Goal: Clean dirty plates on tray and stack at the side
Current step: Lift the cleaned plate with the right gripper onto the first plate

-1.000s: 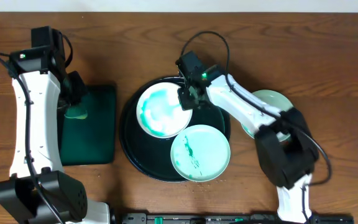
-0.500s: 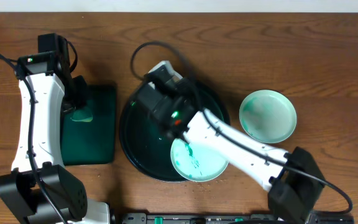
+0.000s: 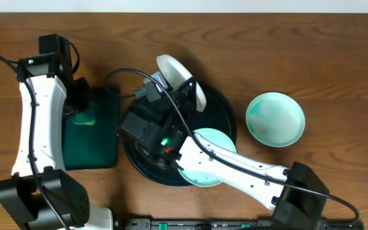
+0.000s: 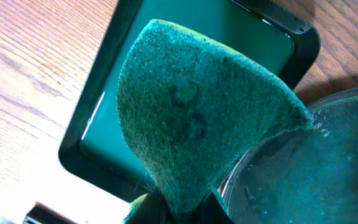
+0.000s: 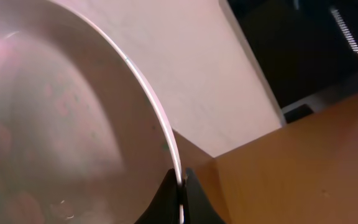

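Overhead: tilted dirty plate (image 3: pixel 181 80) being held over round tray (image 3: pixel 222 118)

Right gripper (image 5: pixel 180 190) is pinching its rim. A second plate (image 3: pixel 214 139) is lying on the tray, and a third plate (image 3: pixel 275 119) is resting on the table (image 3: pixel 337 64). Left gripper (image 4: pixel 179 210) is clamping a green sponge (image 4: pixel 191 118).

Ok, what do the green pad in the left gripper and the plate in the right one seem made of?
The green pad looks like coarse, fuzzy scouring fibre: matte, frayed at the edges, bent into a curve. The lifted plate looks rigid, smooth and glossy, with a thin rim and soft highlights; glazed ceramic or melamine, I can't tell which.
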Tool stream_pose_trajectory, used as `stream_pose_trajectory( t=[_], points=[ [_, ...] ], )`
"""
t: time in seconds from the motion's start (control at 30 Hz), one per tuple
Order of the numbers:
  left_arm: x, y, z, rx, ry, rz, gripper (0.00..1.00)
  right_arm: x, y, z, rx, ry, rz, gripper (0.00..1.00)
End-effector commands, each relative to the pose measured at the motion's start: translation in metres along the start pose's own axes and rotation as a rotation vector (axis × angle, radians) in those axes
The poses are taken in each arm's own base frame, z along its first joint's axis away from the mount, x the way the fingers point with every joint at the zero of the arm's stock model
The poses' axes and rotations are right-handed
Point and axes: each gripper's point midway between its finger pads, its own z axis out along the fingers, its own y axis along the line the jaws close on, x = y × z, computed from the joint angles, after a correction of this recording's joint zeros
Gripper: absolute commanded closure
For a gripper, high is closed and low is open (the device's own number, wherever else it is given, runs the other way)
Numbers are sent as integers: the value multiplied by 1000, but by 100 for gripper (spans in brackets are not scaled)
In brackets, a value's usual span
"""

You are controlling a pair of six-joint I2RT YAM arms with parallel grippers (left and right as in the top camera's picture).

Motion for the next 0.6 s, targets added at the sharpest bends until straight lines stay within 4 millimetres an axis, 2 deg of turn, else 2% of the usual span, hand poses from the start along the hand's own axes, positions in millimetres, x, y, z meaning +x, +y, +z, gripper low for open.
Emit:
stream_pose_trajectory(
  t=[0.0,0.07,0.2,0.3,0.4,0.57],
  points=[
    [1,1,3,-5,10,16,93,-3,-8,-1,33,-6,10,99],
    [1,1,3,-5,10,16,93,0,6,3,-53,13,7,99],
    [1,1,3,-5,10,16,93,18,63,8,-412,112,10,99],
    [1,1,3,-5,10,16,93,28,87,8,-640,206,104,99],
    [1,1,3,-6,10,16,93,26,85,6,-836,264,202,99],
    [1,1,3,-6,10,16,93,16,52,11,-1132,314,392,99]
  ],
)
